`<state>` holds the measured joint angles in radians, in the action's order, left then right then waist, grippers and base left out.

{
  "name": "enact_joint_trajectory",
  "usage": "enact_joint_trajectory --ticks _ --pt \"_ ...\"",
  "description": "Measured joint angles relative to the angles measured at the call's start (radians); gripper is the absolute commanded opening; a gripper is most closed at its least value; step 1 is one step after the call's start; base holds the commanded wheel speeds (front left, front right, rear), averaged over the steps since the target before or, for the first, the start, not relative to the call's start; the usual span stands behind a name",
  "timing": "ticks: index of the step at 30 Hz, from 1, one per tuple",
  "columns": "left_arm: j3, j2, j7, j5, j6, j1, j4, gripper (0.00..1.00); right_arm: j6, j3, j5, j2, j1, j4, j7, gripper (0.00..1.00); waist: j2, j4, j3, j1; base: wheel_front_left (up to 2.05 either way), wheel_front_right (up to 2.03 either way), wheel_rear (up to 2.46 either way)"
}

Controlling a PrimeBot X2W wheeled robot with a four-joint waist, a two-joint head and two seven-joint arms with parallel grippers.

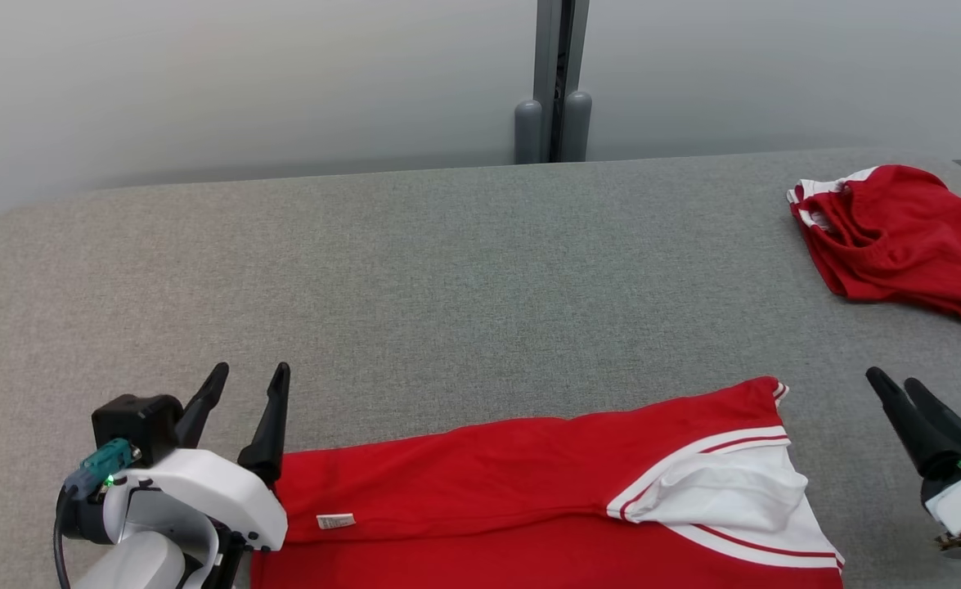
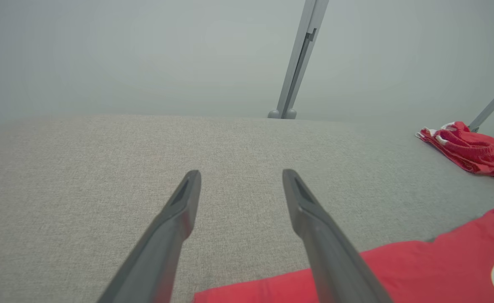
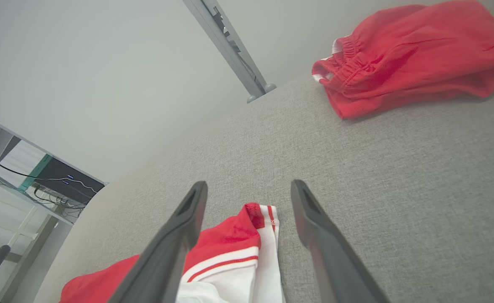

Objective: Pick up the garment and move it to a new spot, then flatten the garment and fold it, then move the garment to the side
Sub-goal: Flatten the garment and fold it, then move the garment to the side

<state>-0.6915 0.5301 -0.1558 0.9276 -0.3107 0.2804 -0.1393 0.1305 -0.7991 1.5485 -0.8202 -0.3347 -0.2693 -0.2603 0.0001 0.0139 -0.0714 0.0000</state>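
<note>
— So, where does the garment [image 1: 513, 483] sit?
— Near edge of the table [image 1: 447, 270], roughly centre, running left to right. It's red and mostly flat, with one lengthwise fold line, and white with red stripes at its right end. There's a small white label [image 1: 335, 521] close to its left end. Its near part runs off the bottom of the head view.
— And the left gripper [image 1: 251, 370]?
— At the garment's left end, near-left part of the table. Jaws spread wide, fingers pointing at the far edge. One finger's base overlaps the cloth's left edge in the head view; can't tell if it touches. The left wrist view has bare table between the fingers, with red cloth off to one side.
— And the right gripper [image 1: 891, 378]?
— Near-right, just past the garment's right end and apart from it. The right wrist view shows the fingers spread wide. The garment's striped corner lies on the table between them, not gripped.
— Anything else on the table?
— A crumpled red cloth [image 1: 897, 237] with white trim and an elastic waistband, at the far-right corner, well apart from the garment. A grey post [image 1: 558, 82] stands behind the far edge against a pale wall.
</note>
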Motion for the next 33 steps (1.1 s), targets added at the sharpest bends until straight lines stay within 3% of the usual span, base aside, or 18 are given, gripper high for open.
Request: enact_joint_trajectory --ticks 7,10,13,18,24,33 --pt "0.030 -0.039 -0.091 -0.065 -0.018 -0.005 -0.028 1.00 0.000 0.191 -0.248 0.172 0.097 -0.060 0.000 1.00 0.0000 -0.016 -0.001 0.0000 0.00 0.00 0.00" --pt "0.068 -0.060 -0.102 -0.081 -0.019 -0.009 -0.033 1.00 0.000 0.341 -0.418 0.247 0.143 -0.061 0.000 1.00 0.0000 -0.024 0.003 0.0000 0.00 0.00 0.00" --pt "0.108 -0.085 -0.106 -0.103 -0.015 -0.035 -0.035 1.00 0.000 0.532 -0.571 0.366 0.199 0.016 -0.001 1.00 0.0000 -0.029 0.005 0.0000 0.00 0.00 0.00" --pt "0.209 -0.144 -0.109 -0.184 0.017 -0.081 -0.028 1.00 0.000 0.704 -0.789 0.514 0.303 0.120 -0.001 1.00 0.0000 -0.027 0.008 0.0000 0.00 0.00 0.00" --pt "0.298 -0.202 -0.109 -0.268 0.080 -0.139 -0.053 1.00 0.000 0.724 -0.873 0.577 0.349 0.110 -0.001 1.00 0.0000 -0.023 0.013 0.0000 0.00 0.00 0.00" --pt "0.378 -0.272 -0.109 -0.346 0.156 -0.156 -0.095 1.00 0.000 0.644 -0.793 0.576 0.310 -0.131 0.006 1.00 0.0000 -0.027 0.017 0.0000 0.00 0.00 0.00"
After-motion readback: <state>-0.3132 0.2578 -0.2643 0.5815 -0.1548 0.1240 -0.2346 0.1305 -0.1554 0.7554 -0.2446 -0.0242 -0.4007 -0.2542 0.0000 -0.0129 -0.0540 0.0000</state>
